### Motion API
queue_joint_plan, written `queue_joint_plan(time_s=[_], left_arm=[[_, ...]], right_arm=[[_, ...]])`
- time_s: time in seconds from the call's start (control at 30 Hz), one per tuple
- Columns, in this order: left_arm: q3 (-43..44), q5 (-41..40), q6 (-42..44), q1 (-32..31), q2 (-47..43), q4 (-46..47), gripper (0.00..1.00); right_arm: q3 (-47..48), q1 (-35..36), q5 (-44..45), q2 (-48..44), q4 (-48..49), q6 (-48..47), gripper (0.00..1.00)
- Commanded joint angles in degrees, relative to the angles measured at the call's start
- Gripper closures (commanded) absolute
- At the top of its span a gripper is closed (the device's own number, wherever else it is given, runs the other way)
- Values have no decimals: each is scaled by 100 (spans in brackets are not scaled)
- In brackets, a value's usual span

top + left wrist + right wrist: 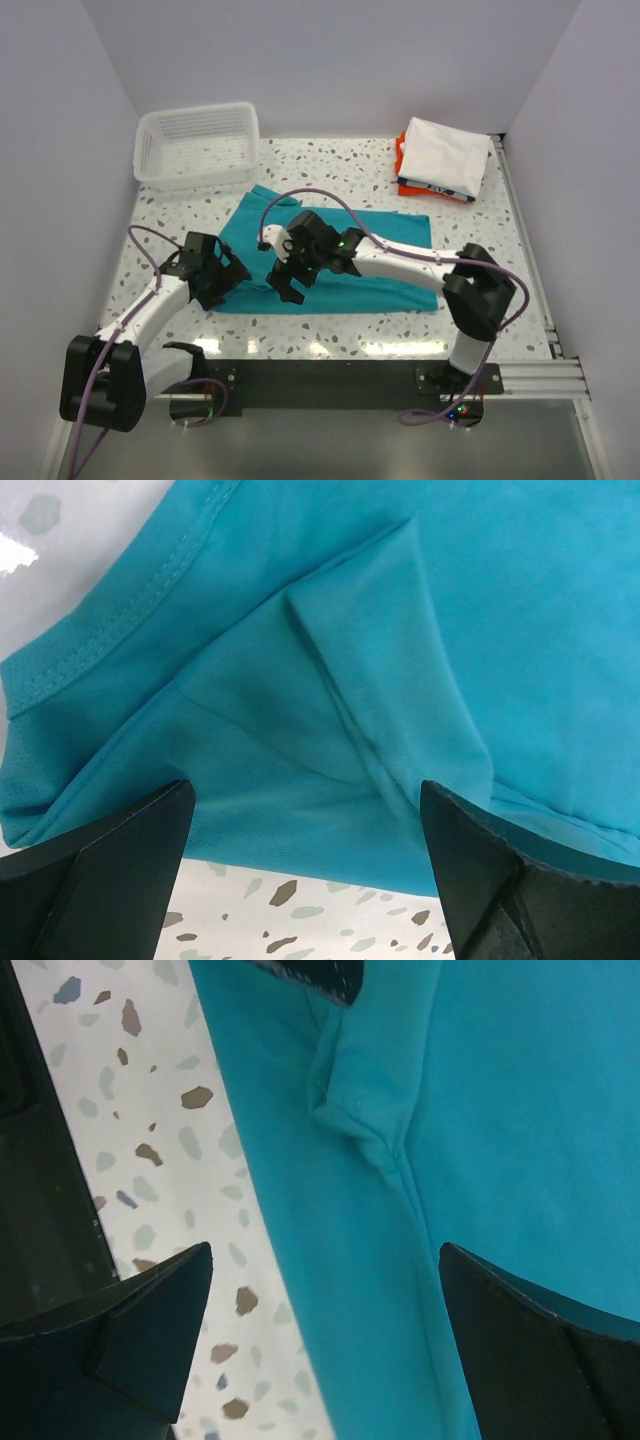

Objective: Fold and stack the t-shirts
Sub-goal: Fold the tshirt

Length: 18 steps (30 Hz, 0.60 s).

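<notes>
- The left claw [220,273] and the right claw [288,281] both gape wide and hold nothing.
- One teal t-shirt [395,225] lies flat right under both claws, and the right arm crosses it.
- Far off to the right claw's right is a folded pile of three: a white shirt [445,152] on top, an orange shirt [399,160] and a dark-edged shirt [436,189] beneath.
- One basket [197,146] sits beyond the left claw.

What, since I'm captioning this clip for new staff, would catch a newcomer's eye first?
The teal t-shirt lying mid-table stands out first, with the left arm and right arm poised over its near-left part, jaws open. Next come a folded white shirt atop an orange one in the far right corner, and the white basket at far left.
</notes>
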Motion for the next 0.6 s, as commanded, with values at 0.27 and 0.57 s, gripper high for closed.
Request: queue_joint_plan(time_s=[0.27, 0.57], left_arm=[[-337, -326, -569, 134, -505, -30, 0], [-283, -653, -630, 152, -735, -224, 0]], right_arm=[[1441, 485, -587, 1432, 281, -1498, 10], [1768, 503, -158, 1996, 140, -1569, 37]])
